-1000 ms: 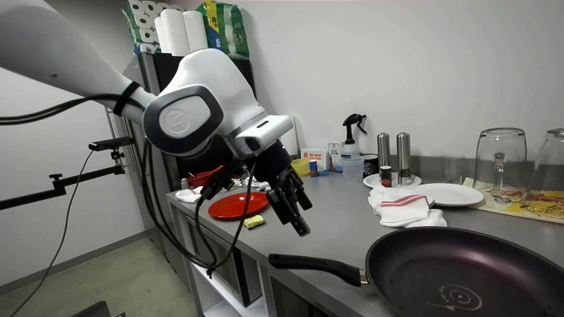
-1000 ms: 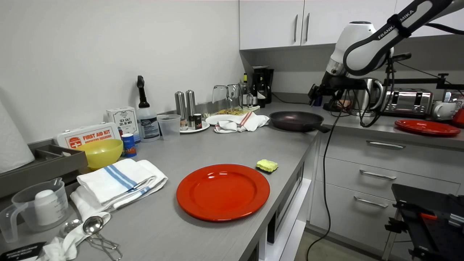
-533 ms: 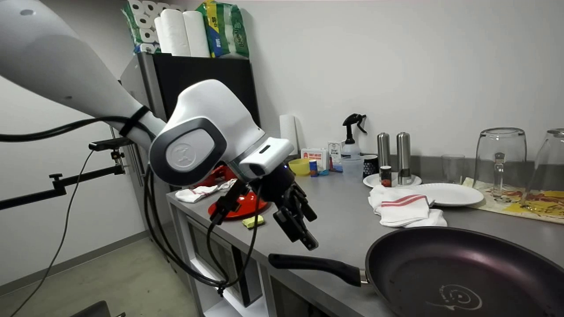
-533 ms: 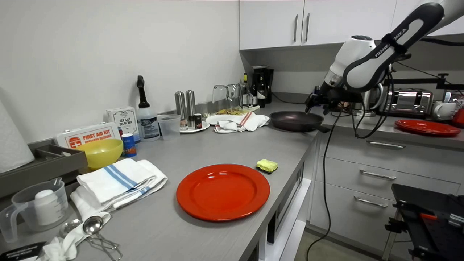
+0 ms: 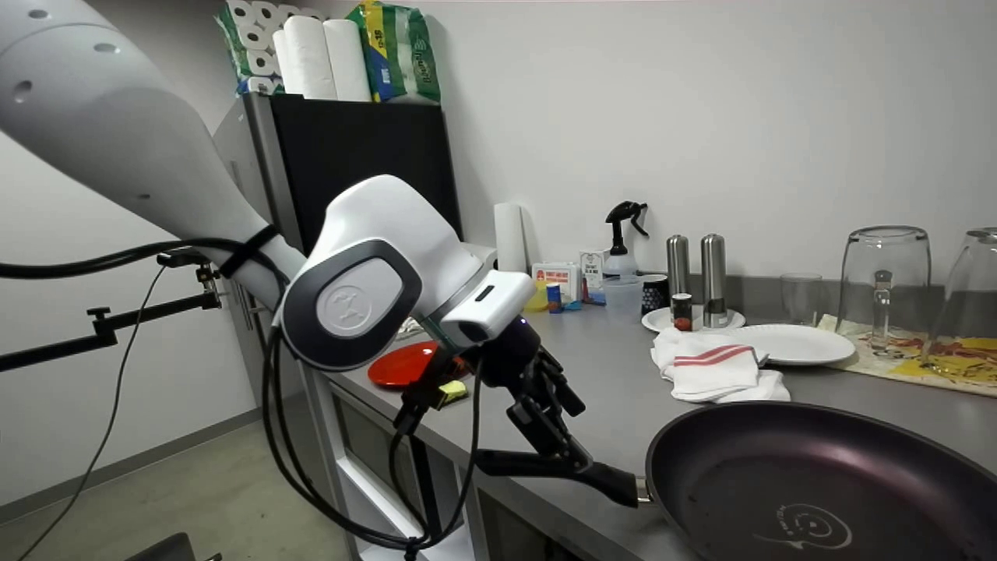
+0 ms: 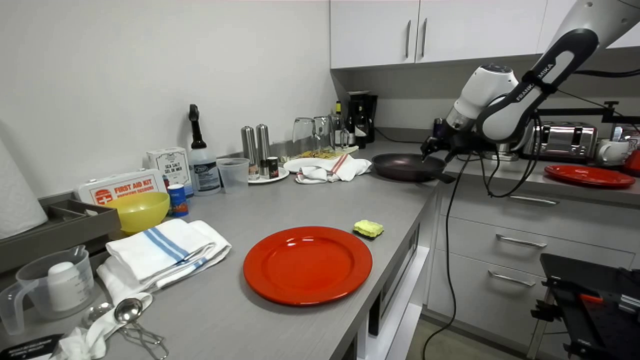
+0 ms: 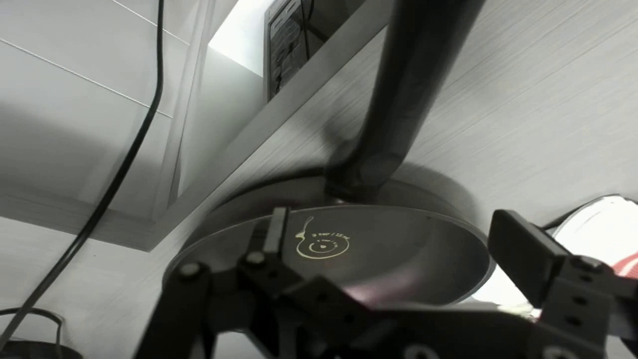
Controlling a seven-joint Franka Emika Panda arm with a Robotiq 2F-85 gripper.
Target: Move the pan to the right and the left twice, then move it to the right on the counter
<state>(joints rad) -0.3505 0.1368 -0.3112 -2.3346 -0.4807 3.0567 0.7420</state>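
Note:
The black frying pan [image 5: 779, 467] rests flat on the grey counter [image 5: 607, 389], its long handle [image 5: 498, 463] pointing along the front edge. In an exterior view the pan [image 6: 405, 167] sits near the counter's corner. My gripper [image 5: 578, 433] is over the handle, and one finger overlaps it there; whether they touch I cannot tell. Seen from the wrist, the gripper [image 7: 394, 224] stands wide open, with the pan [image 7: 389, 244] beyond its fingers and the handle [image 7: 408, 89] rising through the gap's line of sight. Nothing is held.
A white towel with red stripes [image 5: 716, 366] and a white plate [image 5: 794, 343] lie behind the pan. Farther along are a sponge [image 6: 368, 228] and a red plate [image 6: 307, 265]. Glass pitchers [image 5: 884, 288] stand at the back. Cables [image 5: 350, 522] hang below the arm.
The arm has come down, bringing the gripper from above and beside the handle to right over it. Its jaws have stayed open. The pan has not moved.

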